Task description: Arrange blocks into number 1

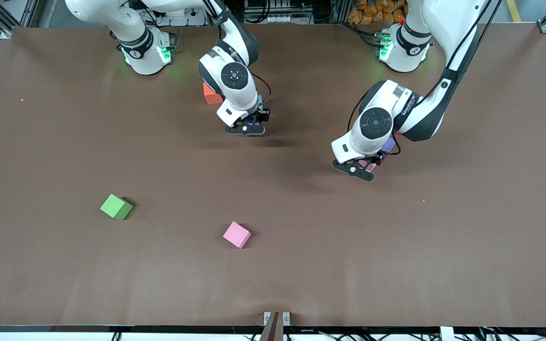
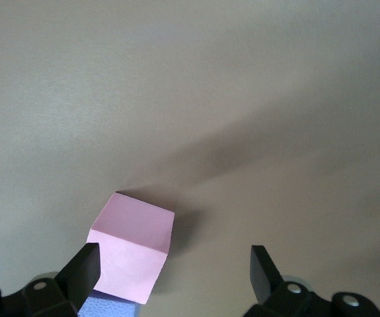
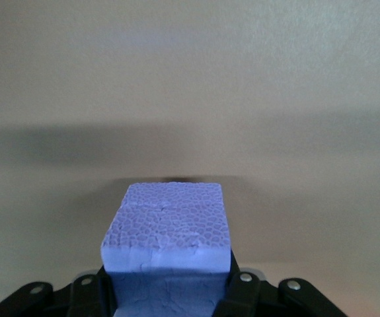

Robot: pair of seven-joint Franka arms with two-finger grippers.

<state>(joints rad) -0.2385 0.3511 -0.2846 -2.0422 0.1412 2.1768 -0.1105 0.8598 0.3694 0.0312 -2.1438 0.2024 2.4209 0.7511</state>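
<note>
My right gripper [image 1: 249, 127] [image 3: 168, 285] is shut on a purple block [image 3: 166, 228] [image 1: 253, 124] and holds it over the bare table, beside the orange block [image 1: 210, 94], which the right arm half hides. My left gripper [image 1: 364, 168] [image 2: 173, 271] is open, low over a pink block [image 2: 133, 247] [image 1: 371, 166]. That block lies close to one finger [image 2: 84, 269], and the other finger stands well apart from it. A second purple block [image 2: 107, 308] [image 1: 388, 144] touches the pink one. Another pink block [image 1: 236, 234] lies alone, nearer the front camera.
A green cube [image 1: 116, 206] sits toward the right arm's end of the table [image 1: 467, 246], nearer the front camera than the right gripper. Brown tabletop stretches between the two grippers and around the lone pink block.
</note>
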